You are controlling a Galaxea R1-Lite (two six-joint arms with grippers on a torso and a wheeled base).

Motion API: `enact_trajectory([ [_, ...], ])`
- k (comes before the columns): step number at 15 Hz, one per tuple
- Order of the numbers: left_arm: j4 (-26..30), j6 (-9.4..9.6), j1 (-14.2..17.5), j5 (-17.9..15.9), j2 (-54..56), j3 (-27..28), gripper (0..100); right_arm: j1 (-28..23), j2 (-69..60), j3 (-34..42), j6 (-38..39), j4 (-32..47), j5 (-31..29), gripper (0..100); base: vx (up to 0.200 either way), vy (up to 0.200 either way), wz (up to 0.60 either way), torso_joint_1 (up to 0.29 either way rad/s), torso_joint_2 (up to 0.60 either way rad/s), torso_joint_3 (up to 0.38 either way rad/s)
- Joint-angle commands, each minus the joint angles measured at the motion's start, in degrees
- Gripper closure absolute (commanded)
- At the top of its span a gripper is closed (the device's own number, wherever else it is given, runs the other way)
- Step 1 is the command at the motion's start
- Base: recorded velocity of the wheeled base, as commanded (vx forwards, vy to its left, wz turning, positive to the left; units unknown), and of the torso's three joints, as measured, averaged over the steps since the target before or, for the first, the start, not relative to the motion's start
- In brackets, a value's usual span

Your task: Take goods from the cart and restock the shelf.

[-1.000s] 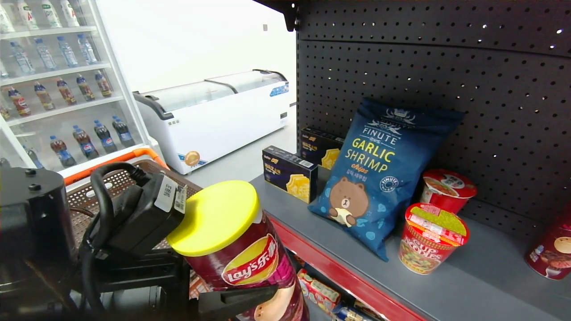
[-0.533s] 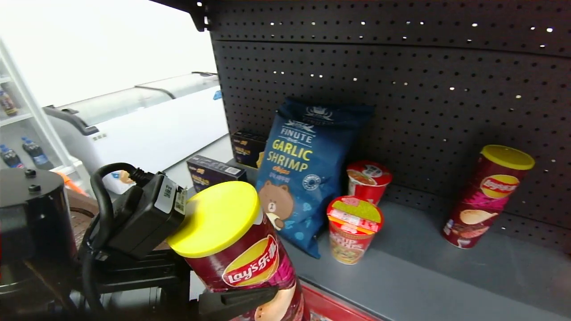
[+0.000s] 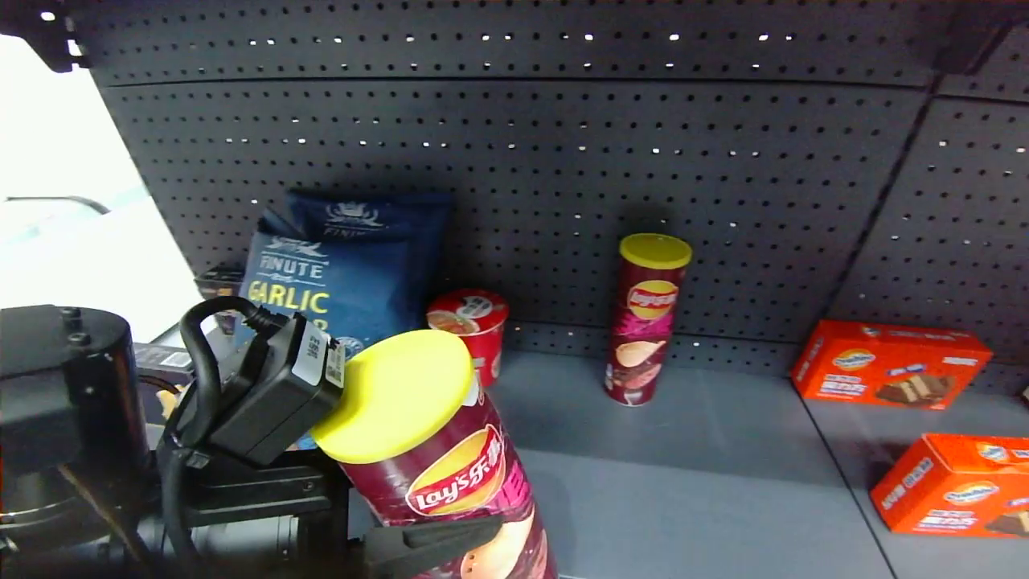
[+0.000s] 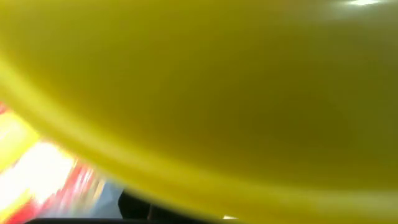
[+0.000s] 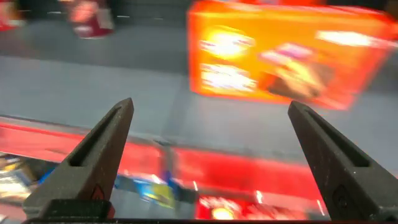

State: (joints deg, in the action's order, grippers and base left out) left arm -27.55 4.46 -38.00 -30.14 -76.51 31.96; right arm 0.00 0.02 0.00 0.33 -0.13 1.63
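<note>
Over the last second the head camera has swung rightward along the shelf, so the goods themselves have not moved. The view now faces an open stretch of the grey metal shelf board (image 3: 683,482) instead of its left end. Throughout the turn the maroon cardboard chip can (image 3: 438,474) with its yellow plastic lid (image 4: 199,93) has kept its place low and near the camera, tilted and off the board. The left gripper (image 3: 450,527) is clamped around its lower body, one dark finger lying across the front. A matching can (image 3: 647,318) stands upright at the back against the black pegboard wall (image 3: 563,161), with bare board before it and to either side, which looks like the likely slot for the carried one. Left of that stand a red paper noodle cup (image 3: 469,322) and dark blue crisp bags (image 3: 338,273); to the right lie two orange cardboard snack boxes (image 3: 888,362). The right gripper (image 5: 211,168) hangs with its fingers spread wide and nothing between them, above the board's red front edge, with an orange box (image 5: 286,53) ahead of it. Judging by this, the carry is nearly over and the placing comes next: the can needs righting before it is set down.
</note>
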Motion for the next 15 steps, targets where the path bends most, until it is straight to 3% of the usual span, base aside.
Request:
enact_trajectory([
  [1,-0.05,0.02,0.03,-0.01,-0.04,-0.06,100,0.00,-0.02,0.00,0.02,-0.04,0.04,0,0.000,0.000,0.00,0.000,0.00,0.000],
  [15,0.48,-0.07,0.56,0.34,-0.04,-0.59,100,0.00,-0.02,0.00,0.02,-0.04,0.12,0,0.000,0.000,0.00,0.000,0.00,0.000],
])
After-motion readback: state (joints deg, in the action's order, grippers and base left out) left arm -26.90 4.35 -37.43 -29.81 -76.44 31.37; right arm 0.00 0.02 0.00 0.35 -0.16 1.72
